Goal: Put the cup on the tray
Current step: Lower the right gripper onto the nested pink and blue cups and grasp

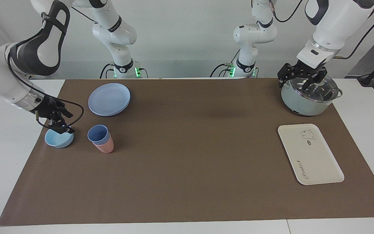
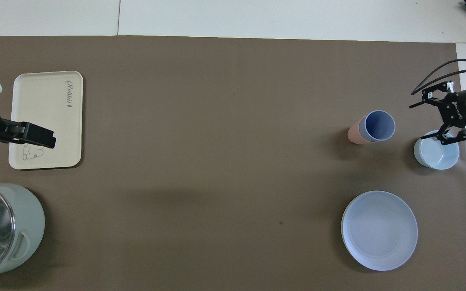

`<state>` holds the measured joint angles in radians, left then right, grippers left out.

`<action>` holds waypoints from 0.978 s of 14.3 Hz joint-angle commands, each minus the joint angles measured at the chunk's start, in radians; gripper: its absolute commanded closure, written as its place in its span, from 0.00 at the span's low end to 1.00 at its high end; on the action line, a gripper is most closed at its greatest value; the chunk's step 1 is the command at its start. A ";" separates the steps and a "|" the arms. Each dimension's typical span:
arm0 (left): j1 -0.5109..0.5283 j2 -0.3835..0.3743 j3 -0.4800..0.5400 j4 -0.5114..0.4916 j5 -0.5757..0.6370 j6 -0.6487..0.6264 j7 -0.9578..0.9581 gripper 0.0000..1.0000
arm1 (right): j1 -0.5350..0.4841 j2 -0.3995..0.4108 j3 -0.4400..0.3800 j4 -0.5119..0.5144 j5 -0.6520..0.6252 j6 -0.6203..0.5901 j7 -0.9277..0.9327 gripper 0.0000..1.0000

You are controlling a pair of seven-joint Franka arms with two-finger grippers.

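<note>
Brown mat (image 1: pixel 187 156) on apparently white table (image 1: pixel 5 156)

You'll find the small medium-blue tapered plastic cup (image 1: pixel 98 134) upright – nested inside a pink tumbler (image 1: pixel 104 146) – toward the right arm's end. The flat cream-white rectangular tray (image 1: pixel 309 154), bear drawing and cursive lettering showing, lies bare toward the left arm's end.

your right gripper (image 1: pixel 64 129) sits over the bowl's (image 1: pixel 58 139) rim; the cup (image 1: pixel 98 134), nested in the other cup (image 1: pixel 105 147), stands just beside it, plates (image 1: pixel 109 98) nearer the robots. your left gripper (image 1: pixel 304 78) is over the tray; the pot lies nearer the robots.
</note>
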<state>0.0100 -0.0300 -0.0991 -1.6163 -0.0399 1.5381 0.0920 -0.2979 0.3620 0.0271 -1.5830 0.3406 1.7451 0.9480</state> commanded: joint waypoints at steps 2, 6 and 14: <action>0.008 -0.034 -0.004 -0.036 -0.005 0.004 -0.008 0.00 | -0.046 0.194 0.010 0.150 0.061 -0.010 0.020 0.10; 0.008 -0.034 -0.004 -0.036 -0.005 0.004 -0.008 0.00 | -0.026 0.207 0.014 0.086 0.127 -0.012 0.015 0.09; 0.008 -0.034 -0.004 -0.036 -0.005 0.004 -0.009 0.00 | -0.017 0.153 0.014 -0.066 0.285 0.025 -0.086 0.07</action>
<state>0.0100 -0.0300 -0.0991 -1.6163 -0.0399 1.5381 0.0919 -0.3122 0.5562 0.0411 -1.5941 0.5795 1.7431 0.8938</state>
